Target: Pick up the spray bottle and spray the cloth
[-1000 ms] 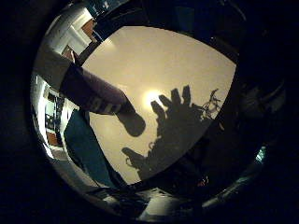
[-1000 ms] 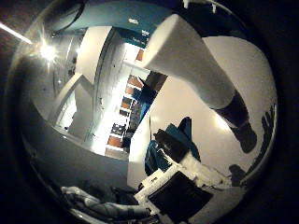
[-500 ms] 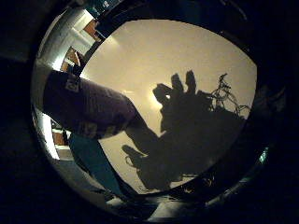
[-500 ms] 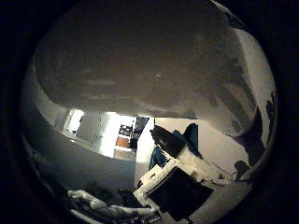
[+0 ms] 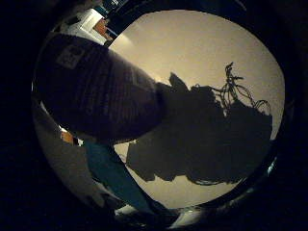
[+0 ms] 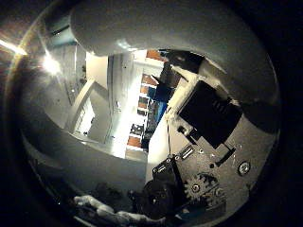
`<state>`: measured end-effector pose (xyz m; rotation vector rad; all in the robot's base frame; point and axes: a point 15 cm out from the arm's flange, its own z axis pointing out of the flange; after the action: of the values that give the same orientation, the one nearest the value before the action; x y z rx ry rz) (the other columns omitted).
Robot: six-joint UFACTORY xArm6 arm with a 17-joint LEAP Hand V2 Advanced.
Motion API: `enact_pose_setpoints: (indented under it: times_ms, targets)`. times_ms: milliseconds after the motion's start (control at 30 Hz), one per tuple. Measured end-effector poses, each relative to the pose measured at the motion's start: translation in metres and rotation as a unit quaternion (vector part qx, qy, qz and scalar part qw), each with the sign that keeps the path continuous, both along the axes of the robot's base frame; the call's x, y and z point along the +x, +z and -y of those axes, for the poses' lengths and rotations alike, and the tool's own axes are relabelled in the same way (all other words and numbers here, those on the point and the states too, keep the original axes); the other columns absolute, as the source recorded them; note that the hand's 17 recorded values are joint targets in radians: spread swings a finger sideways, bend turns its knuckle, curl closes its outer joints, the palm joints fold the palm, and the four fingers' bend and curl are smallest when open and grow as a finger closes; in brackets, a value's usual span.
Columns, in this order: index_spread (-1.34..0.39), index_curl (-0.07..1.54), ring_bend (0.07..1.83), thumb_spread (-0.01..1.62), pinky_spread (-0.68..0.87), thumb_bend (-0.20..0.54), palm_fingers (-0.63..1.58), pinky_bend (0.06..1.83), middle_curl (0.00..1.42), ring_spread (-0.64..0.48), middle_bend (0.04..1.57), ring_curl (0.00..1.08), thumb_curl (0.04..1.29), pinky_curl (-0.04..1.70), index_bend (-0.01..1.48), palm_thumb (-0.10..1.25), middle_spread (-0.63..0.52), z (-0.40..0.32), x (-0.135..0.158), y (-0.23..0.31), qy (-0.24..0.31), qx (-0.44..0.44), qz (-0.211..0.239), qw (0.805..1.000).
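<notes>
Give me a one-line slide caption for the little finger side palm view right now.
Spray bottle looms close to the palm above the tan table, beside a teal cloth.

A pale counter (image 5: 202,53) is seen, on which the spray bottle (image 5: 96,96) stands and a teal cloth (image 5: 113,175) is laid.

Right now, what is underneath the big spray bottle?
Under the dark labelled spray bottle lies the pale beige table, crossed by the hand's dark shadow. A teal cloth lies beside it. The tabletop directly beneath the bottle is covered.
</notes>
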<state>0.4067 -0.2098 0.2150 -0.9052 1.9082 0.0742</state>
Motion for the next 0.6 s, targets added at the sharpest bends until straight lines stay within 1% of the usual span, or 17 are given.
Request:
enact_pose_setpoints:
  times_ms: [133,267,400,500,600]
  targets:
    - [-0.25,0.63,1.21,0.91,-0.32,-0.018,1.34,1.07,0.63,-0.16,1.05,0.52,0.43,0.53,0.89,1.04,-0.12,-0.007,0.007,0.001,0.014,0.005,0.004,1.0]
    - [-0.21,0.65,1.28,0.92,-0.28,-0.01,1.31,1.14,0.63,-0.15,1.14,0.53,0.46,0.59,0.98,1.07,-0.1,-0.021,0.017,0.022,0.053,0.006,0.023,0.998]
    - [-0.2,0.65,1.34,0.92,-0.25,-0.011,1.28,1.18,0.63,-0.15,1.2,0.54,0.51,0.63,1.04,1.11,-0.09,-0.044,0.019,0.056,0.122,0.011,0.041,0.992]
    - [-0.19,0.65,1.37,0.92,-0.24,-0.013,1.27,1.21,0.62,-0.15,1.23,0.55,0.55,0.66,1.07,1.12,-0.09,-0.053,0.01,0.073,0.174,-0.008,0.023,0.984]
    - [-0.19,0.65,1.39,0.92,-0.23,-0.013,1.26,1.22,0.61,-0.15,1.25,0.55,0.58,0.69,1.08,1.12,-0.09,-0.053,-0.002,0.09,0.22,-0.041,-0.01,0.974]
